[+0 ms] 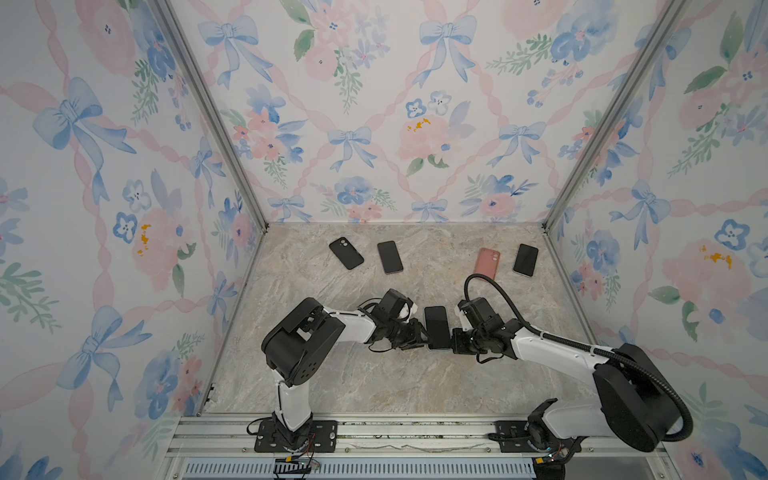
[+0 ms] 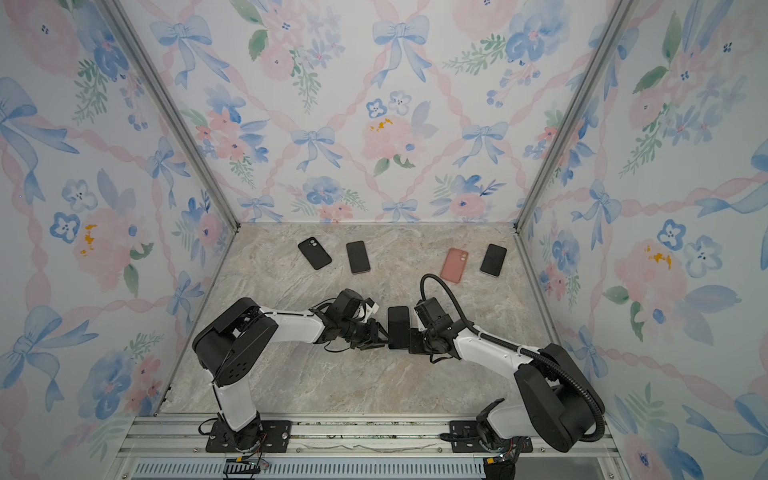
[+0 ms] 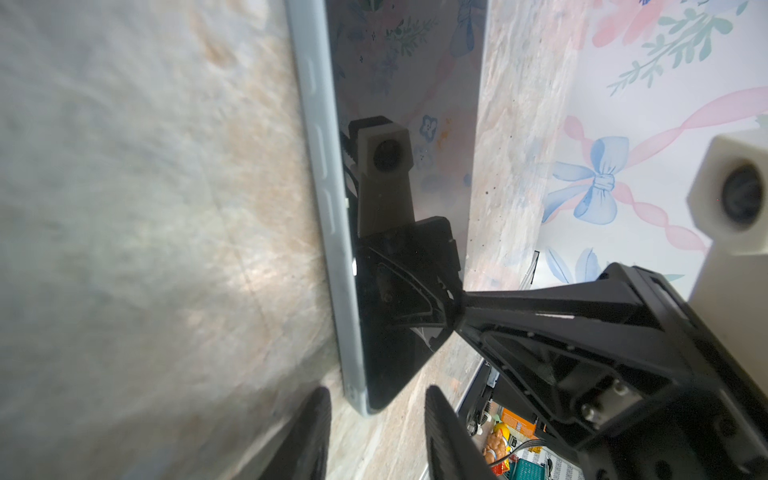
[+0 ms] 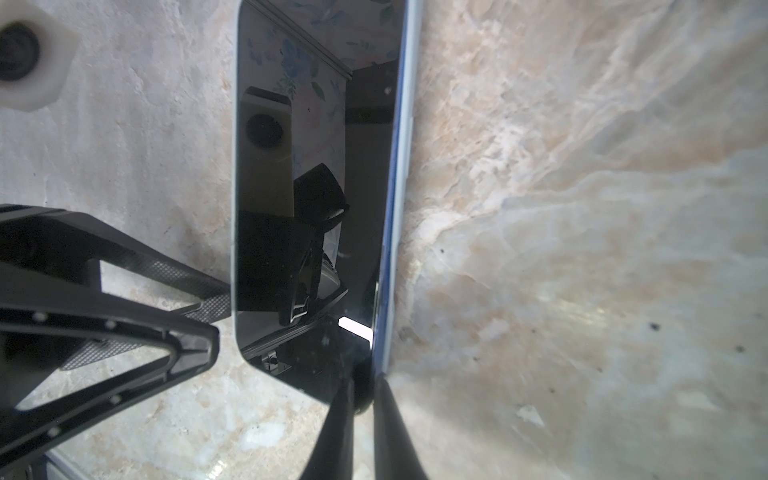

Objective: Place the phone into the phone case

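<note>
Our right gripper (image 4: 363, 386) pinches the black phone (image 1: 436, 326) at its corner; left gripper (image 3: 376, 395) straddles the other side, jaws apart (no grip yet), so we close squarely, gently.

The left arm (image 1: 349, 322) and right arm (image 1: 557, 353) have white link shells and bulky black joint housings. One housing on the left arm is dotted with small round holes. Each arm stands on a black base plate (image 1: 324, 434) on the aluminium rail (image 1: 415, 430). A black ribbed hose (image 1: 513, 309) runs along the right arm. The left gripper (image 4: 222, 320) is black, with triangular openwork fingers, cross-hatched pads (image 4: 195, 286) and small silver screws (image 4: 110, 324). Each wrist carries a white camera housing (image 3: 735, 195).
</note>
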Action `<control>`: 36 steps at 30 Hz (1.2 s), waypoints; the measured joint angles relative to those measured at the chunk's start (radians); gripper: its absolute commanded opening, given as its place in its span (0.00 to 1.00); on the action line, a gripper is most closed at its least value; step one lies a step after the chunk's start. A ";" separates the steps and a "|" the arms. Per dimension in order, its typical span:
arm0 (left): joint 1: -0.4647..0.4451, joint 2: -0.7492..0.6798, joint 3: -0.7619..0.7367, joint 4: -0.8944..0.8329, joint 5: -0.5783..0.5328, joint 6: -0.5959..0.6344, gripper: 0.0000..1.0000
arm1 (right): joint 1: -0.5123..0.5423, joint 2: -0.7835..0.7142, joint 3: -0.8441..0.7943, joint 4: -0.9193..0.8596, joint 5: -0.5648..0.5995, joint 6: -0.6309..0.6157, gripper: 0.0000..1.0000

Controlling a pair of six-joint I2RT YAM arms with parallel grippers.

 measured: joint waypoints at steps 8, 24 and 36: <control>0.000 0.005 0.000 0.010 0.008 0.000 0.39 | 0.001 0.004 -0.004 0.012 0.000 -0.002 0.12; 0.000 0.008 0.000 0.016 0.013 0.000 0.39 | 0.014 0.023 -0.004 0.053 0.014 -0.002 0.11; 0.001 0.008 0.000 0.016 0.013 0.000 0.39 | 0.019 0.018 -0.016 0.075 0.031 -0.006 0.14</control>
